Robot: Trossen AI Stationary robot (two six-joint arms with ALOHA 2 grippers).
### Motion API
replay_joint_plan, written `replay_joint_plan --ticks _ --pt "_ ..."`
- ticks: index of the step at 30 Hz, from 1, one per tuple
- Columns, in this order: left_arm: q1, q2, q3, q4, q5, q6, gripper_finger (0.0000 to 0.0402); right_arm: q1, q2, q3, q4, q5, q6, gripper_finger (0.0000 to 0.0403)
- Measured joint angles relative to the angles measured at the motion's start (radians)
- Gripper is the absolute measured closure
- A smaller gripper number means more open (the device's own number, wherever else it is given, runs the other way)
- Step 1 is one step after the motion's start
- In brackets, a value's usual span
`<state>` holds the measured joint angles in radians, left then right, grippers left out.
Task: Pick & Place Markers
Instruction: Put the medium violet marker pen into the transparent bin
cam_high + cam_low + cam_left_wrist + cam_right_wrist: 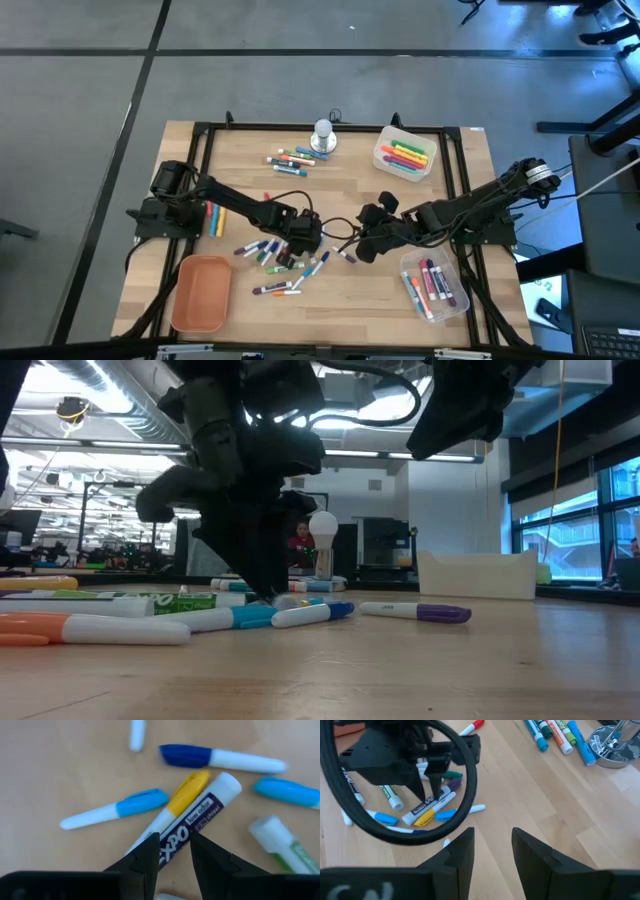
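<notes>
I have the left gripper point(303, 237) down over the loose pile of markers point(275, 262) in the middle of the table point(350, 190), just right of the orange tray point(201, 292) and well short of the silver knob point(323, 137) at the far edge. In the left wrist view its fingers point(145, 857) straddle the white Expo marker point(197, 822), one on each side of the barrel near its printed end, and they are still part open, not yet closed on it. A yellow-capped marker point(182, 800) lies against the Expo marker, touching it along one side, so I judge the risk is dragging or pinching that neighbour too. I'd close the fingers square across the barrel, then lift straight up and slowly, watching that the yellow one stays on the wood. The right gripper point(365, 250) waits just right of the pile, between it and the clear bin point(436, 287) nearer me, its jaws standing apart with nothing between them. A second clear bin point(404, 153) with markers sits right of the knob.
</notes>
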<state>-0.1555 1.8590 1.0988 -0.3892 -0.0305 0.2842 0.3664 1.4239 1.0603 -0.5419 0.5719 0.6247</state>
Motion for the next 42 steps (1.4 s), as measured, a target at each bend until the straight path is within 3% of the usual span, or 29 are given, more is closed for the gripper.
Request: replay_joint_plan --ticks 8,17,24,32,42 --pt "0.015 0.009 -0.008 0.008 -0.199 -0.009 0.0292 0.0 0.0 0.0 -0.01 -0.001 0.004 0.0272" --pt "0.02 0.008 -0.006 0.024 -0.211 -0.071 0.0276 0.0 0.0 0.0 -0.01 0.0 0.004 0.0272" --pt "0.021 0.006 -0.005 0.067 -0.283 -0.092 0.0261 0.0 0.0 0.0 -0.01 0.0 0.026 0.0272" --pt "0.022 0.006 -0.005 0.065 -0.166 -0.11 0.0266 -0.001 0.0 0.0 -0.011 0.0 0.026 0.0272" --pt "0.036 0.005 -0.005 -0.007 -0.125 -0.109 0.0276 0.0 0.0 0.0 -0.011 0.0 0.026 0.0272"
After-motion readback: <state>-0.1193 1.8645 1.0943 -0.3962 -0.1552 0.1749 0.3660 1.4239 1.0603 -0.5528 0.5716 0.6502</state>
